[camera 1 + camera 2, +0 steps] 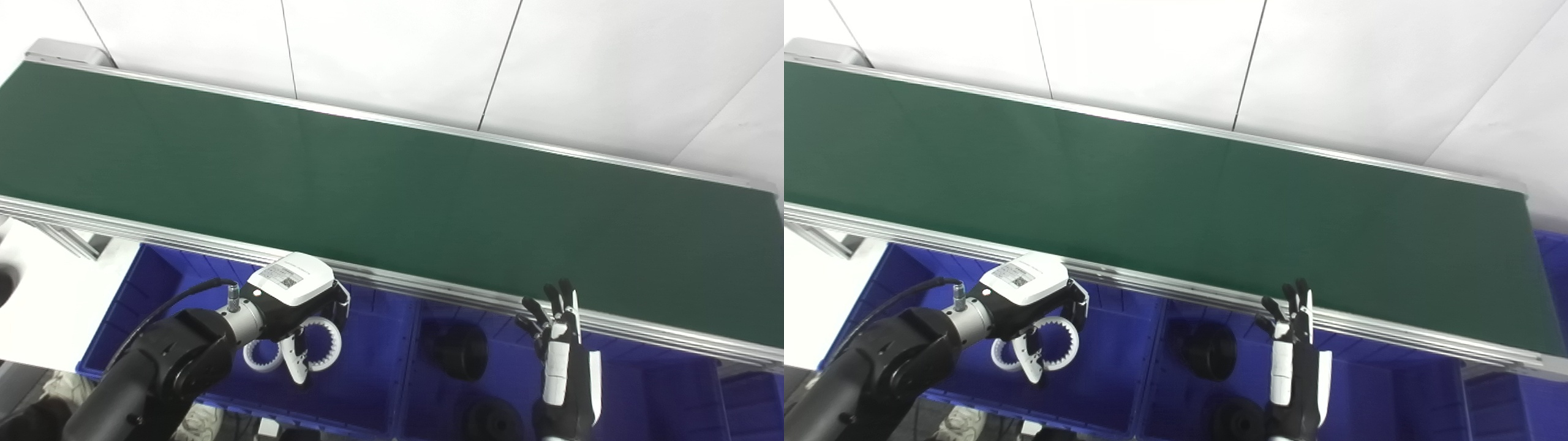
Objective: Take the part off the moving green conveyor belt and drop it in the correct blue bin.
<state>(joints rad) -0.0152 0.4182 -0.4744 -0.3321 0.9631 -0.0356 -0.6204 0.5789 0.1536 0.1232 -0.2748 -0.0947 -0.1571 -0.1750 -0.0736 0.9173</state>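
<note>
The green conveyor belt [392,184] runs from upper left to right and carries no part. My left hand [300,306] hangs over the left blue bin [361,392], fingers and thumb apart and pointing down. One white ring gear lies in that bin just under the hand, and the thumb crosses in front of another. That ring looks to be held rather than resting in the bin. My right hand [560,355] stands open with its fingers upright near the belt's front rail.
The middle blue bin [514,380] holds two black round parts [459,352]. Another blue bin [750,398] sits at the far right. The belt's aluminium rail [429,291] runs above the bins. A white wall stands behind.
</note>
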